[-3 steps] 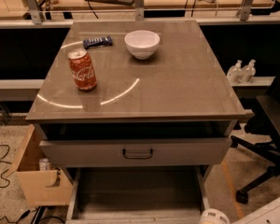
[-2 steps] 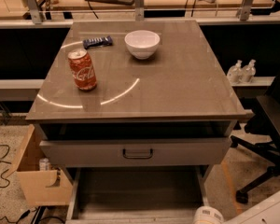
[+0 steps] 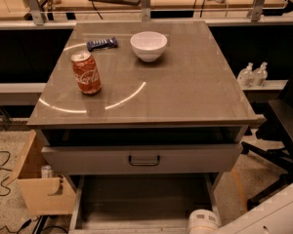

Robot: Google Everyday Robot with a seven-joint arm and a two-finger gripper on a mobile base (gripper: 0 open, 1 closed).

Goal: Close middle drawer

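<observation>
The middle drawer [image 3: 141,199] is pulled far out under the taller-fronted grey drawer [image 3: 88,160]. It is wide, shallow and grey, and its inside looks bare. Its front runs along the bottom edge of the view, and its handle is out of view. The taller drawer above has a dark loop handle [image 3: 144,160] and stands slightly out, with a dark gap above it. My gripper [image 3: 202,222] comes in at the bottom right on a white arm [image 3: 273,213]. Only its rounded white end shows, over the middle drawer's front right corner.
On the brown cabinet top [image 3: 185,91] stand a red Coke can [image 3: 86,73], a white bowl [image 3: 148,45] and a blue snack bar [image 3: 102,44]. An open cardboard box [image 3: 36,189] sits on the floor at left. A black office chair [image 3: 283,126] and two bottles [image 3: 253,74] are at right.
The white end of my arm has moved left along the bottom edge, further over the open middle drawer. The drawers and the things on top have not moved.
</observation>
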